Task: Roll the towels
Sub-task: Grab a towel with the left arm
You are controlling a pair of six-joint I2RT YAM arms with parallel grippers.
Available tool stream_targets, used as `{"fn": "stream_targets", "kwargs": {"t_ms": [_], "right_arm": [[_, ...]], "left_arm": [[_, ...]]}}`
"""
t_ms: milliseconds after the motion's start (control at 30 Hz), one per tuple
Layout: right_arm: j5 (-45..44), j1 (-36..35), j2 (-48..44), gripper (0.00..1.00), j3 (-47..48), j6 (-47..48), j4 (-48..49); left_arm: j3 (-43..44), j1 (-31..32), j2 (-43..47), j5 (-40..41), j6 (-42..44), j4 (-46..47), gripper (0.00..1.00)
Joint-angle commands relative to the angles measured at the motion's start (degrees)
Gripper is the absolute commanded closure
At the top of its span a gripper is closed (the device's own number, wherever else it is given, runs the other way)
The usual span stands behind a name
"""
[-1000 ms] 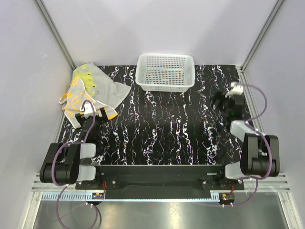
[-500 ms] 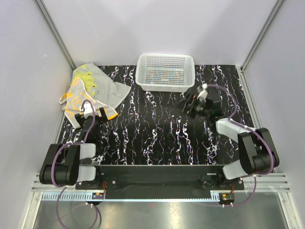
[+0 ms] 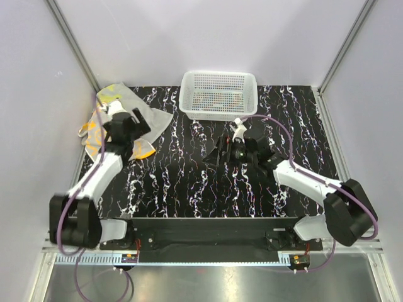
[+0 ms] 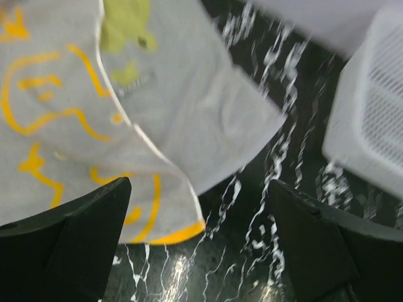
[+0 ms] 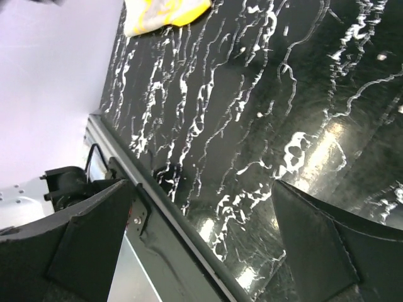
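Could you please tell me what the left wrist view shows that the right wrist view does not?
Left wrist only: the grey towel and the basket. Right wrist only: the front rail. Both: the marbled table and the orange towel, though the right wrist view shows just a corner of it.
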State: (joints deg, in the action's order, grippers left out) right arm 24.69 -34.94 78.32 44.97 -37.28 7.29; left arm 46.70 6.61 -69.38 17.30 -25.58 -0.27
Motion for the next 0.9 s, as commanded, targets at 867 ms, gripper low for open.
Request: {"fn": "stream_targets", "kwargs": {"t_ms": [867], "right_arm": [[-5.00,-0.48,-12.67,0.00,-9.29,5.90,-11.77]], "left_arm": [[21.50,10.26,-36.43,8.98,-4.04,-31.28,0.18]]}}
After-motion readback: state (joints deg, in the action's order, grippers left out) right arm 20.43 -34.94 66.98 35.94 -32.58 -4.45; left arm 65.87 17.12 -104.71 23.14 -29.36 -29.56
